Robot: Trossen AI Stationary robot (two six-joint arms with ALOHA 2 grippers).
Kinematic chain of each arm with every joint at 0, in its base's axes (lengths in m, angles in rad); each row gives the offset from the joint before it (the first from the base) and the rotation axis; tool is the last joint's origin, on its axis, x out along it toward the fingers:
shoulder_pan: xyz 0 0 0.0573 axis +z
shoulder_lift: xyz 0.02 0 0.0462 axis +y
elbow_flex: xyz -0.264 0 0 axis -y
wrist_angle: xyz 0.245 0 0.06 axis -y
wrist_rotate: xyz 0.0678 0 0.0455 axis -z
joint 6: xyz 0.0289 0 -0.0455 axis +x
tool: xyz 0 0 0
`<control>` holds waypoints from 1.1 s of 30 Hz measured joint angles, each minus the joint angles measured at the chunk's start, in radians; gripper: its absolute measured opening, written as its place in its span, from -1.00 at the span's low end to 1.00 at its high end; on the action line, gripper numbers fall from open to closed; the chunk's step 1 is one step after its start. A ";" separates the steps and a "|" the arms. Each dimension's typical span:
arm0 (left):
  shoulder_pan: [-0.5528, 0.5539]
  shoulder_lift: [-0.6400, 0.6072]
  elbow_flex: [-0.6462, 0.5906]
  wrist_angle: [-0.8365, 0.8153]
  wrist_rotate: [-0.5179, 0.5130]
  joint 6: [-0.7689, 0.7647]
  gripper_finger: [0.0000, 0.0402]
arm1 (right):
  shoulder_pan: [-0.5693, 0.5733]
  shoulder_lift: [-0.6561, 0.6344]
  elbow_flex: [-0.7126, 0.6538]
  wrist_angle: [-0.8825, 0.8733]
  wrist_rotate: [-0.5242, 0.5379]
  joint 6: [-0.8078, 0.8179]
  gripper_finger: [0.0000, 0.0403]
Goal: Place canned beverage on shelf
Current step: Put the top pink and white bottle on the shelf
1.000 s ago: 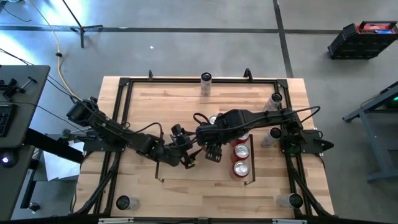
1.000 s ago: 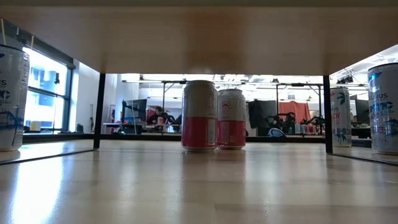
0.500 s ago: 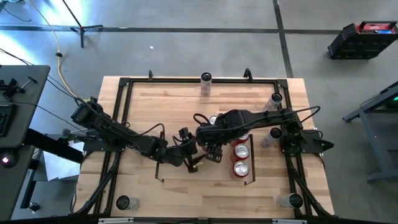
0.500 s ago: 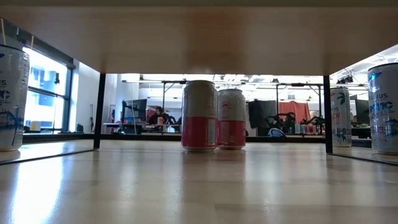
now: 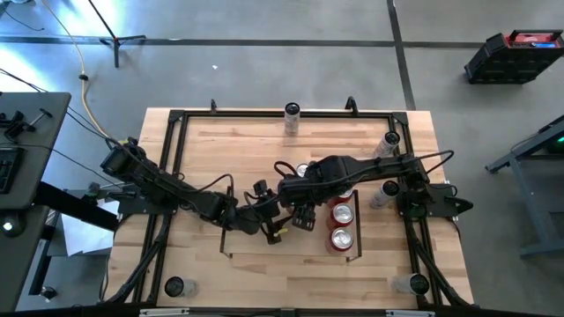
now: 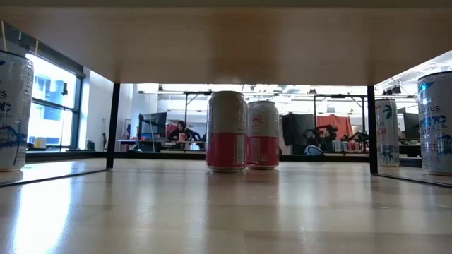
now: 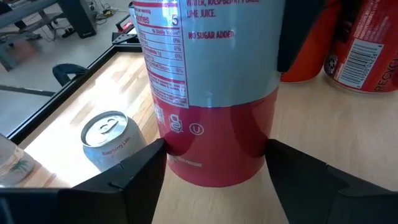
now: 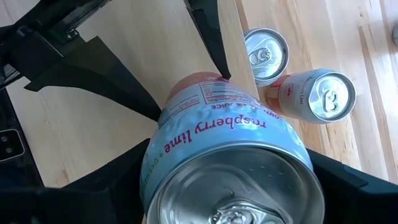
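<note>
A canned beverage [image 8: 217,137], pale blue above and red below, stands upright between both grippers over the far part of the shelf [image 5: 264,248]. The shelf is a light-wood bay with thin black rails. My right gripper [image 5: 304,218] comes down on the can's top. My left gripper [image 5: 275,227] reaches in from the table's left, nearly level, at the can's red lower part [image 7: 217,149]. The low view shows neither this can nor any fingers at table height. My left gripper has the can's red lower band [image 7: 177,155] between its two fingers [image 7: 140,171], which lie against opposite sides. They come in slanting slightly down from the table's left. My right gripper pinches the can's pale blue upper part just under the rim [image 8: 152,168] between its two fingers [image 8: 127,177], pointing steeply down from above. The can stays upright; whether its base touches the wood does not show.
Three red cans [image 5: 342,214] [image 5: 341,238] stand at the shelf's right end, close to the held can. Another can [image 5: 302,169] stands just beyond the grippers. Single cans stand along the black table frame [image 5: 172,176], at the far edge [image 5: 292,113] and near corners [image 5: 174,287].
My left gripper has moved a little toward the table's right, up to the can that my right gripper holds, and has then stayed there. The can and my right gripper have kept still.
</note>
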 joint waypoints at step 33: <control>0.010 0.000 0.000 -0.001 0.012 -0.009 0.27 | -0.001 0.000 0.000 0.004 0.001 -0.015 0.51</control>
